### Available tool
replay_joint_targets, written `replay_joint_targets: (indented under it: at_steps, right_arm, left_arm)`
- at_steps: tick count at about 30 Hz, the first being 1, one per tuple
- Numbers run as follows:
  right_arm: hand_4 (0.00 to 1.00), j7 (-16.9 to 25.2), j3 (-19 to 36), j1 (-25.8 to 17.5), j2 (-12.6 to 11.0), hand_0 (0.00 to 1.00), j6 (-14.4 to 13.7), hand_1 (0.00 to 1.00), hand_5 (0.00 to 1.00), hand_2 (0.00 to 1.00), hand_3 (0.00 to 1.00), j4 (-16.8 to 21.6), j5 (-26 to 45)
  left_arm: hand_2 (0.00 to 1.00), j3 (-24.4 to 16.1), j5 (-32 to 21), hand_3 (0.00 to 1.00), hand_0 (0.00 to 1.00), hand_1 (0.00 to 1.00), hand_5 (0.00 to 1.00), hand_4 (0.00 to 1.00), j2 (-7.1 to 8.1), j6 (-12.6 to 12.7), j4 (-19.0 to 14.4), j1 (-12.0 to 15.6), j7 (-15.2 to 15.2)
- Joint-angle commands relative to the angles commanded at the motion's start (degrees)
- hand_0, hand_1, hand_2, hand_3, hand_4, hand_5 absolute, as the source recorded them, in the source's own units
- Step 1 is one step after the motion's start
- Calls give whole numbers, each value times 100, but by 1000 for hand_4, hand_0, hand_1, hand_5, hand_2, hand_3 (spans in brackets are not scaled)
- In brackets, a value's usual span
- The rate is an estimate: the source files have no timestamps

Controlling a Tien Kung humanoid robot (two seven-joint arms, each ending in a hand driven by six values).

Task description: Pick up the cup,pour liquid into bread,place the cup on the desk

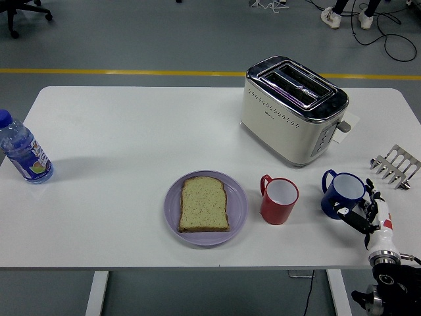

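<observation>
Wide white table (131, 138) across the whole frame. Upper right of centre, cream and chrome two-slot toaster (293, 108), no part in this step. Low centre, round lilac plate (172, 210) with one square slice of brown bread (204, 204) flat on it. Just right of the plate, red plastic cup (279, 200), upright, white inside, handle to the upper left. Further right, near the lower right corner, dark blue cup (343, 193), upright, handle also to the upper left. At its right side, black and white right hand (366, 214), fingers close beside or touching the cup wall; impossible to tell whether clamped or still loose.

Probably the grasp stage. Best to close the fingers evenly around the blue body, not the rim. Lift straight up, then travel left high over the red cup. Tilt slowly, only above the slice.
</observation>
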Motion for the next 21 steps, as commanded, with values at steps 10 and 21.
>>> replay_joint_targets:
  at_steps: [10, 21]
  right_arm:
    - [966, 146, -38, 57, 1, 967, -92, 860, 93, 978, 998, -55, 172]
    - [967, 274, -140, 130, 1, 940, -142, 844, 94, 931, 998, -103, 349]
  left_arm:
    - [663, 19, -6, 566, 642, 651, 846, 327, -4, 0, -4, 6, 0]
    - [663, -17, -5, 567, 643, 652, 846, 323, 1, 2, 0, -9, 2]
